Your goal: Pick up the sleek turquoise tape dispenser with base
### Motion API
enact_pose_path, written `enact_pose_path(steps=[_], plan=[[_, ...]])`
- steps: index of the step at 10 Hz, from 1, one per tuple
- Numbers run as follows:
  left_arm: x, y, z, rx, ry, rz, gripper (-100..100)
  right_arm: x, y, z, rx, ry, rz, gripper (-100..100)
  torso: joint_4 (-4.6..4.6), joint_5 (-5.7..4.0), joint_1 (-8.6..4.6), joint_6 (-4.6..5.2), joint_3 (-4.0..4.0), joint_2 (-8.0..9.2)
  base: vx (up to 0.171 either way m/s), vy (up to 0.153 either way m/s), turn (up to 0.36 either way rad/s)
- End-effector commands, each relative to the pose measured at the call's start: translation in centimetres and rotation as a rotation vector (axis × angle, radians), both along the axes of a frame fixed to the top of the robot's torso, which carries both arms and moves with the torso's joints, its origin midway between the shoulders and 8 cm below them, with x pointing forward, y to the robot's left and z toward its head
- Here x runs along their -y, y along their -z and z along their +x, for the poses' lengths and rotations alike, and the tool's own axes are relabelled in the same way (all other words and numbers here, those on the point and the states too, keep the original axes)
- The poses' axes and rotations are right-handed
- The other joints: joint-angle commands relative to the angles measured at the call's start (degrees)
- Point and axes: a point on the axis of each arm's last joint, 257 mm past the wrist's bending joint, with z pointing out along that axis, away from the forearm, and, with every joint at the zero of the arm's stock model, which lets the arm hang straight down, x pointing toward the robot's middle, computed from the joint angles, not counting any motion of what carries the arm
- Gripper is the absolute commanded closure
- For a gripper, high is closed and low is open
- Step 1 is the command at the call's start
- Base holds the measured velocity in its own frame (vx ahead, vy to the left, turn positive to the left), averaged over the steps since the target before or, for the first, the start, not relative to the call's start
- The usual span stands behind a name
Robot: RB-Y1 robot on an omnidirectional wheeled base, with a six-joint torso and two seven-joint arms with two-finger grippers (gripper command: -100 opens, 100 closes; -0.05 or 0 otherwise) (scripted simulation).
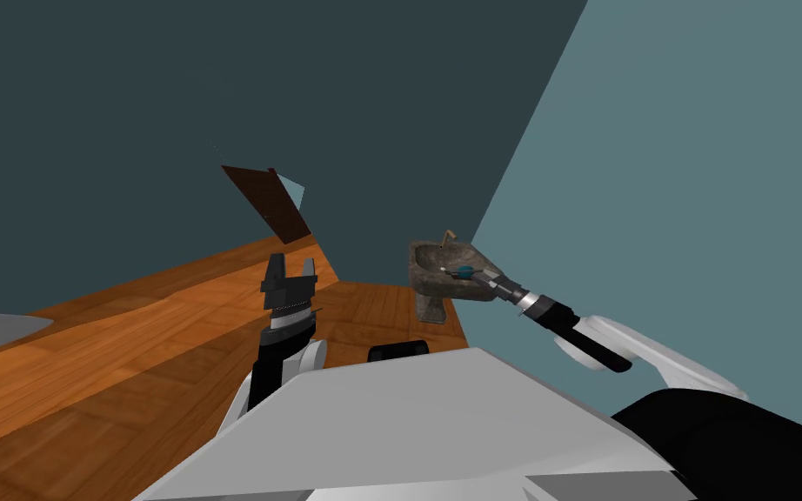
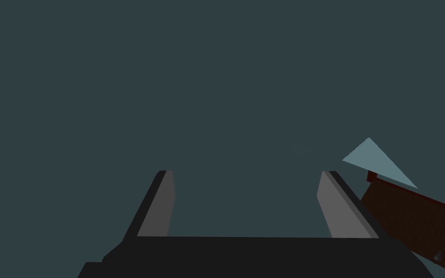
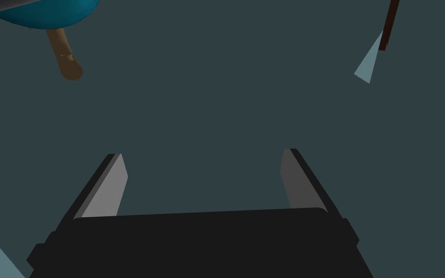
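Room shell: a dark slate wall (image 1: 217, 87) meets a paler blue-grey wall (image 1: 695, 174) in a corner, above a wood-plank floor (image 1: 130, 348). A brown panel (image 1: 269, 204) leans open at the dark wall. Fixture: a mottled stone pedestal sink (image 1: 430, 278), set tight into that corner, so the only approach is from the floor side. Right arm: stretched out along the paler wall, probably to come in over the basin's near rim. The right gripper (image 1: 477, 275) is at the bowl with its fingers spread wide and nothing between them. Left arm: raised over the floor, well apart from the sink, apparently parked. The left gripper (image 2: 245, 176) is likewise spread wide and empty, facing the dark wall. Task item: the turquoise tape dispenser (image 1: 463, 271) lies in the basin just ahead of the right fingertips; in the right wrist view it sits off to one side of the finger gap, not inside it. Smallest item: a brown faucet (image 1: 448, 235) on the far rim, limiting room behind the dispenser.
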Motion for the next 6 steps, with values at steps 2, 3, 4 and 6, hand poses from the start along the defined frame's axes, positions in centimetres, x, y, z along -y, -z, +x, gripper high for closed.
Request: enact_pose_path(steps=[2, 3, 4, 6], plan=[[0.0, 0.0, 0.0, 0.000, 0.000, 0.000, 0, 1.0, 0.7, 0.2, -0.040, -0.026, -0.113, -100, 0.00, 0.00, 0.01, 0.00, 0.00, -0.01, 0.031, 0.061, -0.005], [0.0, 0.0, 0.0, 0.000, 0.000, 0.000, 0, 2.2, 1.6, 0.0, -0.068, -0.029, -0.184, -100, 0.00, 0.00, -0.02, 0.00, -0.01, -0.02, 0.052, 0.064, -0.005], [0.0, 0.0, 0.0, 0.000, 0.000, 0.000, 0, 2.0, 1.4, 0.3, -0.073, -0.047, -0.205, -100, -0.02, -0.01, -0.01, 0.00, -0.04, -0.08, 0.036, 0.051, -0.007], [0.0, 0.0, 0.0, 0.000, 0.000, 0.000, 0, 3.0, 2.0, 0.3, -0.106, -0.071, -0.298, -100, -0.01, -0.02, -0.04, 0.01, -0.03, -0.05, 0.039, 0.052, -0.007]])
